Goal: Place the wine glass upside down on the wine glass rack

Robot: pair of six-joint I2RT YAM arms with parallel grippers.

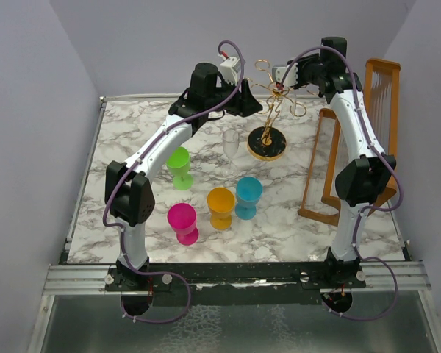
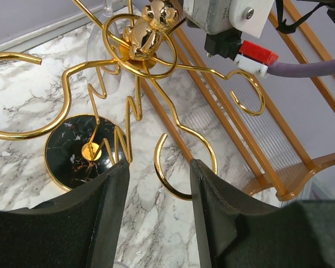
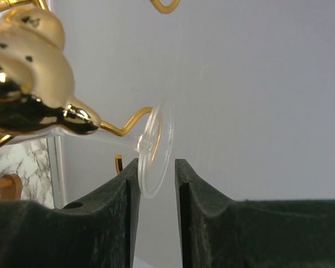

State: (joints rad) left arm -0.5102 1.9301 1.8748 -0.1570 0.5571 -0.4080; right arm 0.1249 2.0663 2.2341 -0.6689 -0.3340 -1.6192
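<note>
The gold wine glass rack (image 1: 270, 110) stands at the back of the table on its round black base (image 1: 267, 145). It fills the left wrist view (image 2: 148, 28). A clear wine glass has its round foot (image 3: 153, 148) between my right gripper's (image 3: 156, 178) open jaws, at the left finger with a gap to the right one. Its stem runs behind the rack's gold top knob (image 3: 22, 100), and its bowl shows upside down. My right gripper (image 1: 283, 73) is at the rack's top. My left gripper (image 1: 248, 103) is open and empty above a ring arm (image 2: 173, 167).
A second clear wine glass (image 1: 230, 143) stands upright left of the rack's base. Green (image 1: 180, 165), pink (image 1: 182, 223), orange (image 1: 221, 207) and blue (image 1: 248, 197) cups stand nearer the front. A brown wooden slatted frame (image 1: 331, 169) lies at the right edge.
</note>
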